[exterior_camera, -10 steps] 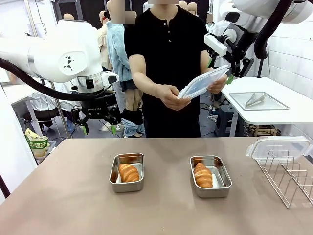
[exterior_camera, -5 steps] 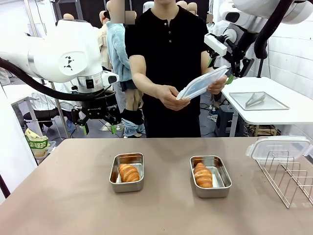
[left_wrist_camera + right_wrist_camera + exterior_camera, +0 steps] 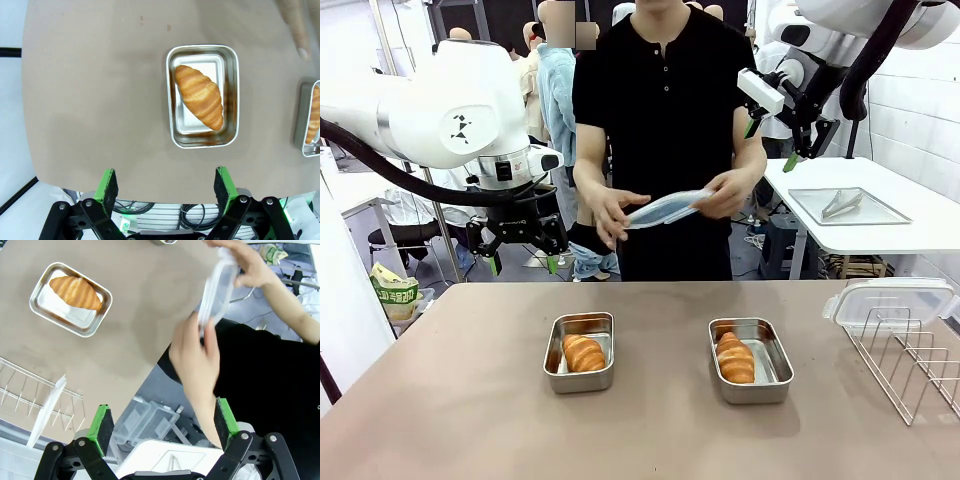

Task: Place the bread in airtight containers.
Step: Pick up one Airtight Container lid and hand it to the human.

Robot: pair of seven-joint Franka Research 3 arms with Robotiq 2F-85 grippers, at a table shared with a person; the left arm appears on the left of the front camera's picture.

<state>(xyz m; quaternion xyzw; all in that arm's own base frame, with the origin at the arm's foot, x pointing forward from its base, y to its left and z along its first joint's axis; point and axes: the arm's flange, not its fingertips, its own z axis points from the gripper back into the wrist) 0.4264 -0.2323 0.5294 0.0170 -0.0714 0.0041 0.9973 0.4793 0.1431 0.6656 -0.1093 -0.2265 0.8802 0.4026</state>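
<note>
With left gripper (image 3: 523, 264) and right gripper (image 3: 769, 145) wide and empty, I would stand clear until the lid (image 3: 665, 208) sits square on a tub (image 3: 752, 392).

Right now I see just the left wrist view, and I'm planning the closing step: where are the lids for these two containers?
Observer: The person holds one clear lid in both hands, beyond the far edge of the table.
Operator: And the other one?
Observer: The second lid rests on the wire rack at the table's right end.
Operator: Is the right gripper near either lid?
Observer: No. The right gripper hangs open and empty, high up beside the person's shoulder.
</note>
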